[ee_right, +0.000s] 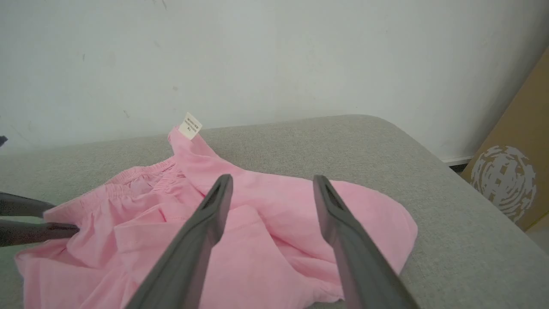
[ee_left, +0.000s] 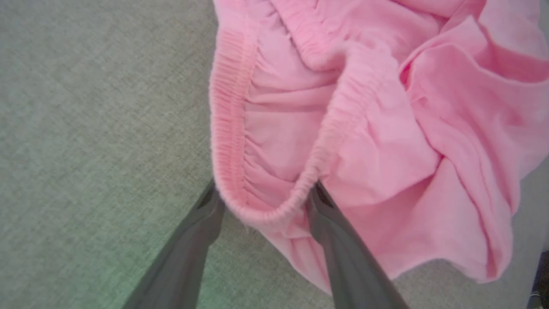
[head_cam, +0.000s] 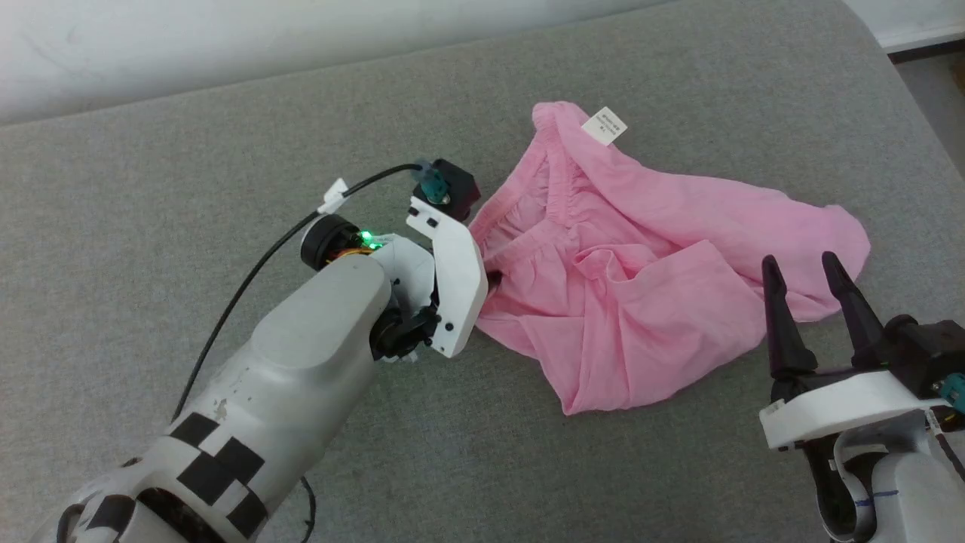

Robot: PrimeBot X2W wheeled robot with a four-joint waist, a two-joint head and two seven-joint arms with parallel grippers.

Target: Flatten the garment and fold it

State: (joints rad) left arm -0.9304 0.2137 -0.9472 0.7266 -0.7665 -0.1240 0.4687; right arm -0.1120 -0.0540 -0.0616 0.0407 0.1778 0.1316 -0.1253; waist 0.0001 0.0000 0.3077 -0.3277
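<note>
The garment (head_cam: pixel 641 256), light pink shorts, lies crumpled on the grey padded surface (head_cam: pixel 188 188), with its small white label (head_cam: pixel 605 125) at the far end. My left gripper (head_cam: pixel 491 280) is at the garment's left edge, mostly hidden behind its white wrist housing. In the left wrist view, my left gripper (ee_left: pixel 263 195) is open and its two fingers straddle the bend of the gathered waistband (ee_left: pixel 227 128). My right gripper (head_cam: pixel 799 264) is open and empty at the garment's near right edge. In the right wrist view, my right gripper (ee_right: pixel 272 180) points over the garment (ee_right: pixel 266 240).
A white wall (ee_right: pixel 274 56) runs behind the surface. The surface's rounded right corner (head_cam: pixel 882 53) drops to the floor. A brown cardboard box (ee_right: pixel 514 167) leans beyond that corner. Bare grey surface lies left of the garment and in front of it.
</note>
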